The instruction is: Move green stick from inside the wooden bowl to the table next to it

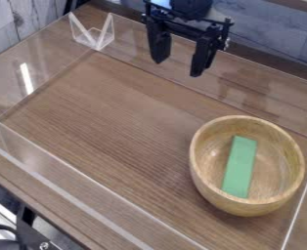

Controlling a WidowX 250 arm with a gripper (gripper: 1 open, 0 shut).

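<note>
Single overhead-angled view of the work area. The gripper (pixel 180 59) hangs at the top centre of the view, pointing down above the far part of the table (pixel 110 127), its two dark fingers (pixel 157 45) spread apart with nothing between them. The wooden bowl (pixel 206 172), round and light tan with a thick rim, stands at the lower right, close to the clear acrylic wall (pixel 39 186) that bounds the dark brown wood-grain surface on the right side. The green stick (pixel 240 164), a flat bright-green block, lies inside the bowl on its smooth floor, its long axis running roughly from the near rim toward the far rim. Gripper and bowl are well apart, with bare tabletop between them. A small clear stand-like piece (pixel 91 32) sits at the far left, beside the acrylic edge.
</note>
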